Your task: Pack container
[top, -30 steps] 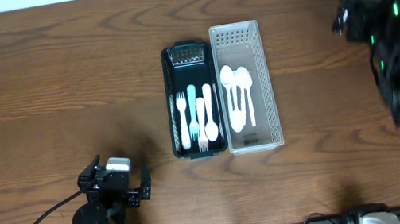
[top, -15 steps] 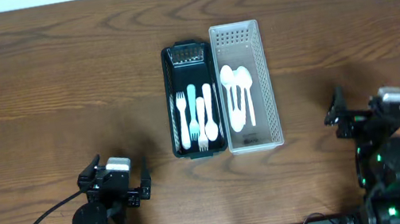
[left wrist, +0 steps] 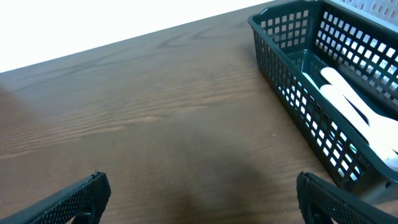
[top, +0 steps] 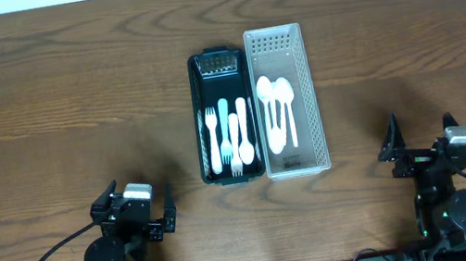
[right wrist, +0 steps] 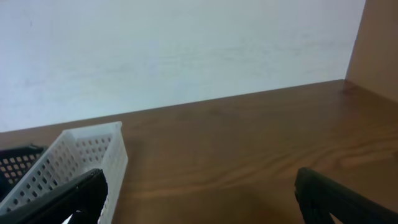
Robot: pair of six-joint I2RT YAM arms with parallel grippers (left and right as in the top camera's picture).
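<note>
Brown wood-grain table (top: 41, 104), dark basket (top: 217, 62) beside white basket (top: 274, 44), pale wall (right wrist: 186, 50)

The worktop (top: 41, 104) is brown wood, its dark grain running in long wavy lines from side to side. A plain white wall (right wrist: 186, 50) rises along the worktop's far edge. At the worktop's far right corner a brown wooden panel (right wrist: 380, 43) stands upright, meeting that wall.

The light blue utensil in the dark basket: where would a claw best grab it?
Likely the middle of the light blue utensil, coming straight down from above. It lies flat along the dark basket, whose walls block any sideways approach; white cutlery lies close on both sides.
</note>
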